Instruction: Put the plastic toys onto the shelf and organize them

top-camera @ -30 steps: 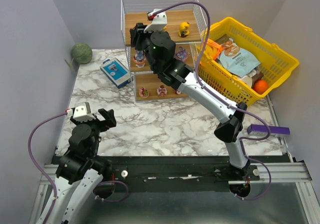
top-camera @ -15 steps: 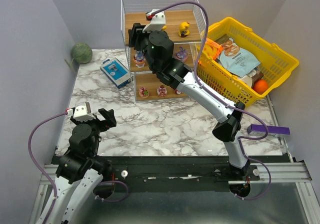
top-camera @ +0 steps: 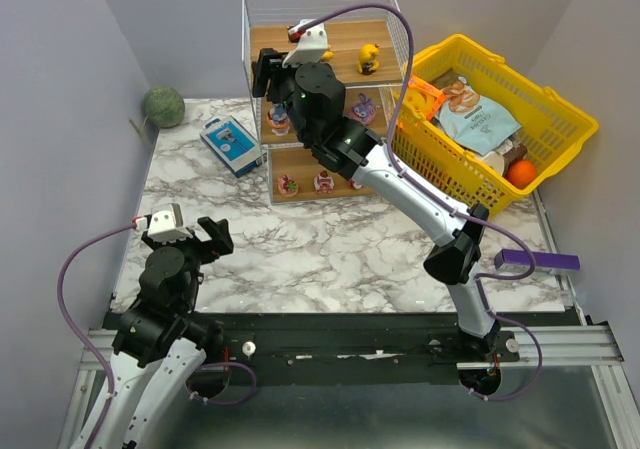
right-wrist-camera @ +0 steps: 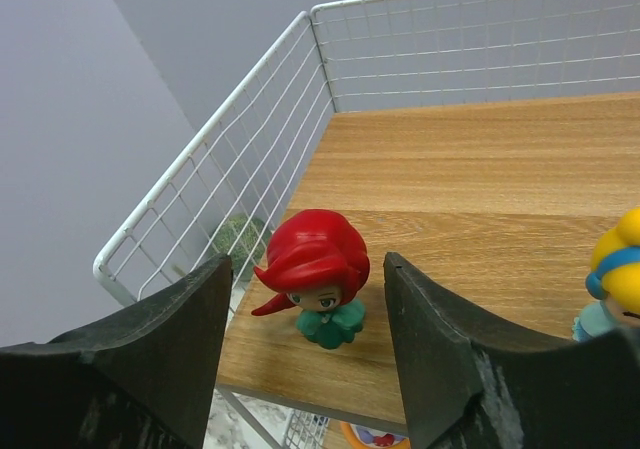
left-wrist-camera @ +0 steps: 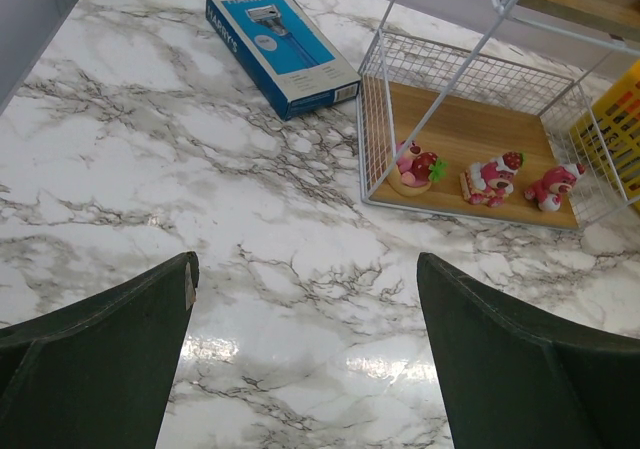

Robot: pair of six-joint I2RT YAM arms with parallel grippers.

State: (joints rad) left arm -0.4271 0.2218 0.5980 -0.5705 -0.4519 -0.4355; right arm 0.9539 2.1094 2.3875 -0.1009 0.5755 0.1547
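The red-haired toy [right-wrist-camera: 315, 269] stands upright near the front left corner of the shelf's top board [right-wrist-camera: 480, 169]. My right gripper [right-wrist-camera: 305, 269] is open, a finger on each side of the toy with a gap on both sides. A yellow toy [right-wrist-camera: 615, 284] stands to its right, and shows as well in the top view [top-camera: 368, 59]. Purple toys [top-camera: 280, 119] [top-camera: 362, 109] sit on the middle tier. Three pink-red toys [left-wrist-camera: 418, 164] [left-wrist-camera: 490, 177] [left-wrist-camera: 552, 184] line the bottom board [left-wrist-camera: 470, 129]. My left gripper [left-wrist-camera: 305, 269] hangs open over bare marble at the near left.
A blue-white box [top-camera: 231, 144] lies left of the shelf. A yellow basket [top-camera: 560, 109] with snack packets and an orange ball stands at its right. A green ball [top-camera: 162, 105] rests in the far left corner. A purple bar [top-camera: 536, 261] lies at the table's right edge.
The right gripper's fingers have spread apart, letting go of the red-haired toy, which stays standing on the top board. The left arm has not moved.
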